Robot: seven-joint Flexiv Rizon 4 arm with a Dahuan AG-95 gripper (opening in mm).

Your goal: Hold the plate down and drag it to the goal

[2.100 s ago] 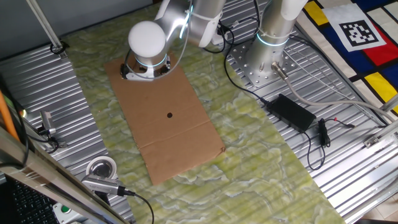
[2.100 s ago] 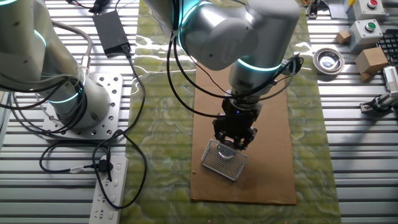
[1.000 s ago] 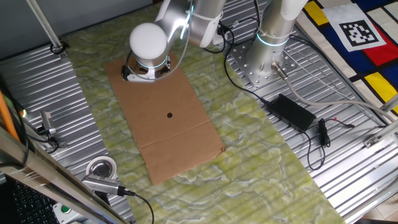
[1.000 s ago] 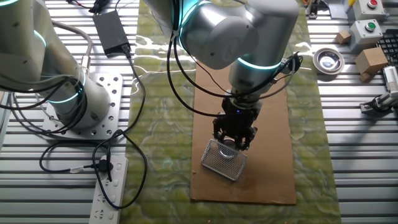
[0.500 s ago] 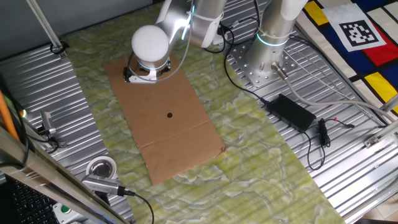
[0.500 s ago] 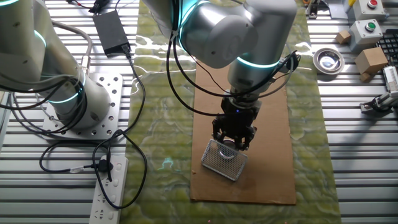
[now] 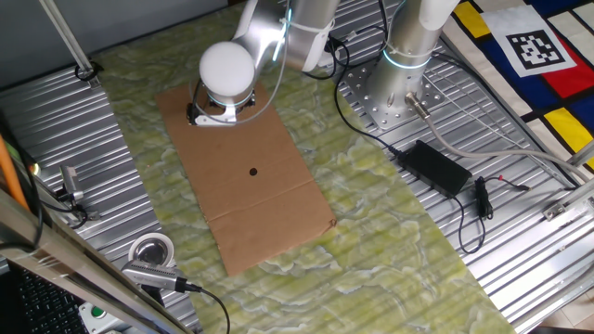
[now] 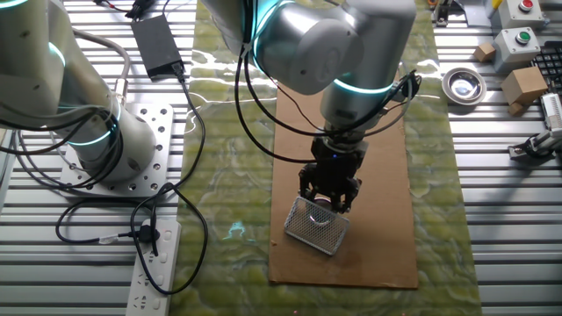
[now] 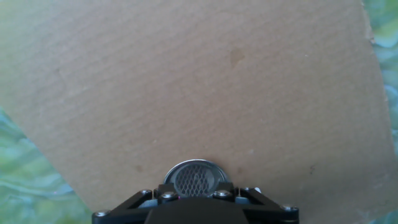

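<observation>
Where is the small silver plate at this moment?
In the hand view, the plate lies on the cardboard sheet at the bottom centre, directly at the tool. In the other fixed view, it shows just below the tool, near the sheet's near end.

In the hand view, the tool [image 9: 196, 208] was cut off by the bottom edge, so its fingertips could not be seen, nor whether they were spread or closed. The plate [image 9: 195, 176] showed only its upper half; the tool's dark body covered the rest. In one fixed view, the arm's white joint [image 7: 227, 67] hid both the tool and the plate. In the other fixed view, the plate showed just below the tool.
</observation>
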